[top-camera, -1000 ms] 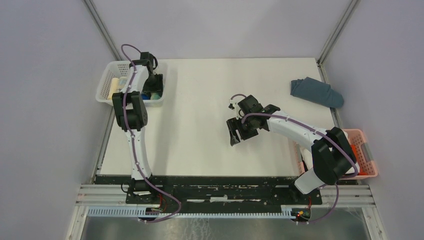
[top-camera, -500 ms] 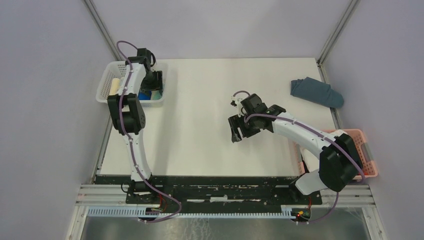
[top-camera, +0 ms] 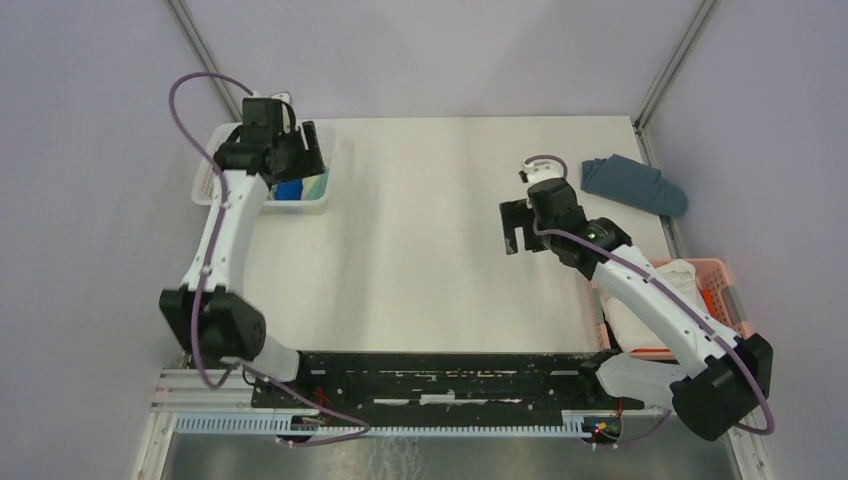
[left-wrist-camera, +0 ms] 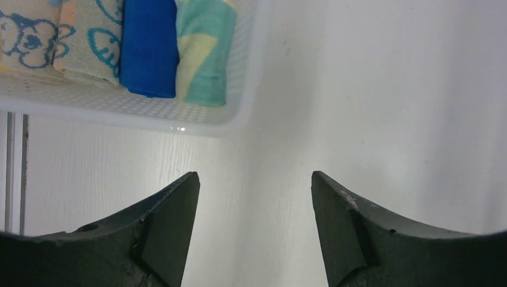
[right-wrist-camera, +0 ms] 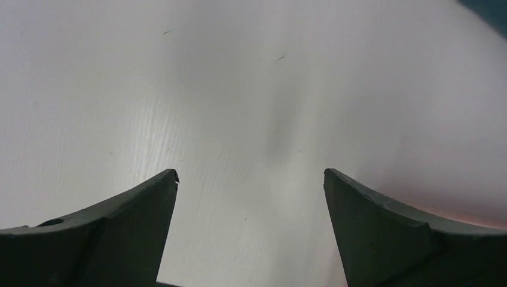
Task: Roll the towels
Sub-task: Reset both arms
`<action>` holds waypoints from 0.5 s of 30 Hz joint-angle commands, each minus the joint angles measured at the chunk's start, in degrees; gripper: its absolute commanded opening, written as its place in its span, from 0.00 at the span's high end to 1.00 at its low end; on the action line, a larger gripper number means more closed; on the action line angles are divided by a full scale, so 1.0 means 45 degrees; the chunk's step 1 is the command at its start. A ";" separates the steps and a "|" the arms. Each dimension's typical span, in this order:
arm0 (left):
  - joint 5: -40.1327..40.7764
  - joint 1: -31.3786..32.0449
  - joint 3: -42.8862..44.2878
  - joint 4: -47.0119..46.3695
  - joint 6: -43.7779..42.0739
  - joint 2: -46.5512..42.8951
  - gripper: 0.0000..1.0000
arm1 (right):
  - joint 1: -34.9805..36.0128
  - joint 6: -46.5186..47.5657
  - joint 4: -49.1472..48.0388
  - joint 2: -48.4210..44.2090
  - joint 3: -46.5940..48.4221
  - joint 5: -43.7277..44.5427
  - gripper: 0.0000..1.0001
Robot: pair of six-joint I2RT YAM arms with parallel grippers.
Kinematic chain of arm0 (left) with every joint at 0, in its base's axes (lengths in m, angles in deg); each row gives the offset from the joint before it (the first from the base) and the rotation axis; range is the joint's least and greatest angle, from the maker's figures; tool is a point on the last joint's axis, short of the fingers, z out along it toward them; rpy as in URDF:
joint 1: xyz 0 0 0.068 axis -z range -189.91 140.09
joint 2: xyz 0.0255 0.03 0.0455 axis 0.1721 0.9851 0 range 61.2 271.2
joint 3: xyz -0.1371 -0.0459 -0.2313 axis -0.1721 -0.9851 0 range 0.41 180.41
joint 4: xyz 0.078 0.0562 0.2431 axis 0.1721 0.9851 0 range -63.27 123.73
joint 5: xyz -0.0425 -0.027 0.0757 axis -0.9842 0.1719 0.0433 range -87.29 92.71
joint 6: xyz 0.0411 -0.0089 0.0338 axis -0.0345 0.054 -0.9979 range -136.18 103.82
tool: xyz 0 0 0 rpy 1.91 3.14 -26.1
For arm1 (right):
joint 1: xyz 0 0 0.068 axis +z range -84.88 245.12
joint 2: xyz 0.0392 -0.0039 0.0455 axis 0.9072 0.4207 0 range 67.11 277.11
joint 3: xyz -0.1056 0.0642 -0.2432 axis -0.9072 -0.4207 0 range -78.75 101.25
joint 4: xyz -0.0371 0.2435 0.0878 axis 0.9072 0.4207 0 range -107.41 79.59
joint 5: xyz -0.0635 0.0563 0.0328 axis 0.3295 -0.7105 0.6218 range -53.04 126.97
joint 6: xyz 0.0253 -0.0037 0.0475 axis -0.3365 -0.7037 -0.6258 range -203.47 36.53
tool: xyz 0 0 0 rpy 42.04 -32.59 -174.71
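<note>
your left hand (left-wrist-camera: 254, 179), wide and empty, is nearer: blue towel (left-wrist-camera: 148, 48) and yellow-teal towel (left-wrist-camera: 206, 51) lie in the basket (left-wrist-camera: 119, 107) at the table (top-camera: 420, 250)'s far-left corner, long axes pointing away. right hand (right-wrist-camera: 251, 173) wide, empty.

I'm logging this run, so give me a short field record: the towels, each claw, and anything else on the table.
Royal blue cloth towel: rolled, in the white mesh plastic basket
Pale yellow and teal-green cloth towel: rolled, beside the blue one, same basket
Left claw: open, empty, near that basket
Right claw: open, empty, over the white table
Slate grey-blue cloth: folded, far right of table
</note>
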 commanded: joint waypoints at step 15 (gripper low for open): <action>0.2768 0.0322 -1.0375 -0.4517 0.4215 -1.5822 0.01 | -0.0933 0.0806 -0.2176 -0.7059 -0.1571 0.6019 0.00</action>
